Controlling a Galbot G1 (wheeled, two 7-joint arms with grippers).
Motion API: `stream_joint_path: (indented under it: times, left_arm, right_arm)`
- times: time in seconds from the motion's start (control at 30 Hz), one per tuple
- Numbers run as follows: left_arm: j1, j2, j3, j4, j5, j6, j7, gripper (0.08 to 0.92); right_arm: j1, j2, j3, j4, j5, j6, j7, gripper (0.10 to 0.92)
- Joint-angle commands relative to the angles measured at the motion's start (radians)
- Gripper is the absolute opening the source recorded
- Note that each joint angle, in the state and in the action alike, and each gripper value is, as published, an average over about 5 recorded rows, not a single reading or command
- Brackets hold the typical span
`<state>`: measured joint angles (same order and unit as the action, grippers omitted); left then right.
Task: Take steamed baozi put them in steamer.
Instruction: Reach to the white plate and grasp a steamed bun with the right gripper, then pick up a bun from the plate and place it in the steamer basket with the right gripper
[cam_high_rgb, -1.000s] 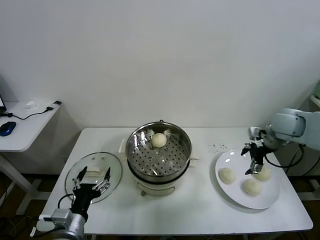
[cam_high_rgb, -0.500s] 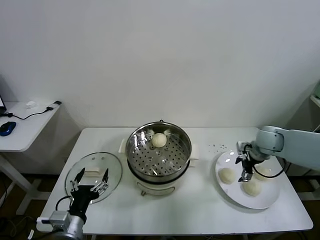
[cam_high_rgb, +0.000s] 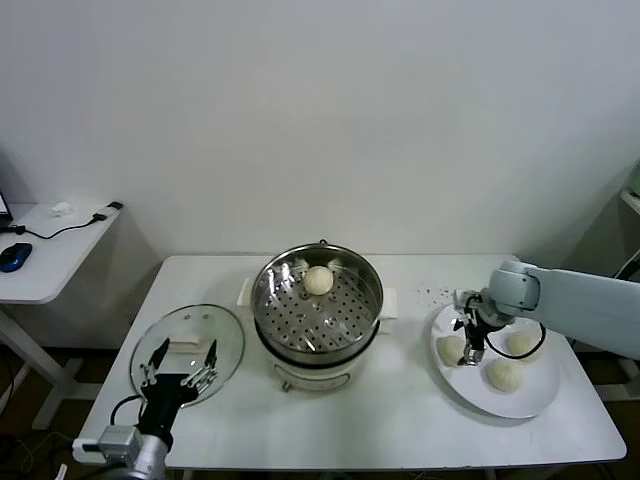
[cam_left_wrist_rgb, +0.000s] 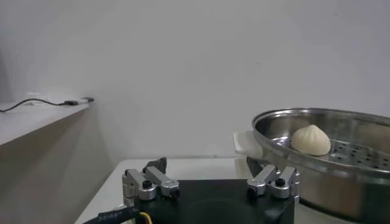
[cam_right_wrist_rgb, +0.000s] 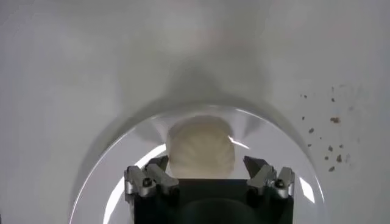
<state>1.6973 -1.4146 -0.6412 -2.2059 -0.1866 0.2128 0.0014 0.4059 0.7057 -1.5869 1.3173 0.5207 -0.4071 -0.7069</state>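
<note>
The steamer (cam_high_rgb: 318, 312) stands mid-table with one steamed baozi (cam_high_rgb: 318, 280) on its perforated tray. Three more cream buns lie on a white plate (cam_high_rgb: 530, 398) at the right: one on the plate's left (cam_high_rgb: 451, 350), one in front (cam_high_rgb: 504, 374), one behind (cam_high_rgb: 523, 343). My right gripper (cam_high_rgb: 468, 338) hangs open just over the left bun. In the right wrist view that bun (cam_right_wrist_rgb: 201, 148) sits between the spread fingertips (cam_right_wrist_rgb: 159, 163), a small gap on each side. My left gripper (cam_high_rgb: 183, 362) waits open at the front left; its wrist view shows the steamer (cam_left_wrist_rgb: 341, 158) and the bun inside (cam_left_wrist_rgb: 311, 140).
A round glass lid (cam_high_rgb: 190, 340) lies flat on the table's left, under the left gripper. Dark crumbs (cam_high_rgb: 437, 293) dot the table behind the plate. A side table with a mouse (cam_high_rgb: 14, 256) and cable stands off to the far left.
My right gripper has swept left across the plate, from the bun at the back to the leftmost bun, and come down over it. The left arm has stayed nearly still.
</note>
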Motion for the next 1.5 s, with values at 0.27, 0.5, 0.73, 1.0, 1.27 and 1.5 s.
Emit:
stream_joint_path:
  times: [0.27, 0.5, 0.73, 1.0, 1.27, 1.5]
  left_arm:
    - [0.002, -0.003, 0.003, -0.005, 0.003, 0.001, 0.000, 0.823]
    - [0.001, -0.006, 0.010, -0.005, 0.011, 0.003, -0.001, 0.823]
    - [-0.009, -0.004, 0.015, -0.012, 0.014, 0.014, -0.001, 0.823]
    - [-0.014, 0.003, 0.026, -0.018, 0.013, 0.015, -0.002, 0.823]
    - [-0.021, 0.013, 0.033, -0.018, 0.004, 0.013, -0.003, 0.823]
    - [-0.042, 0.015, 0.047, -0.014, 0.003, 0.012, -0.001, 0.823]
  right_arm:
    - [-0.026, -0.009, 0.035, 0.001, -0.044, -0.010, -0.001, 0.705]
    - [0.106, -0.030, -0.012, 0.052, 0.002, -0.004, -0.033, 0.687]
    - [0.503, 0.027, -0.218, 0.108, 0.143, 0.047, -0.117, 0.671]
    - [0.774, 0.250, -0.189, 0.137, 0.450, -0.020, -0.126, 0.670]
    - [0.744, 0.565, -0.041, 0.155, 0.680, -0.157, -0.003, 0.670]
    - [0.593, 0.738, -0.006, 0.090, 0.717, -0.200, 0.073, 0.670]
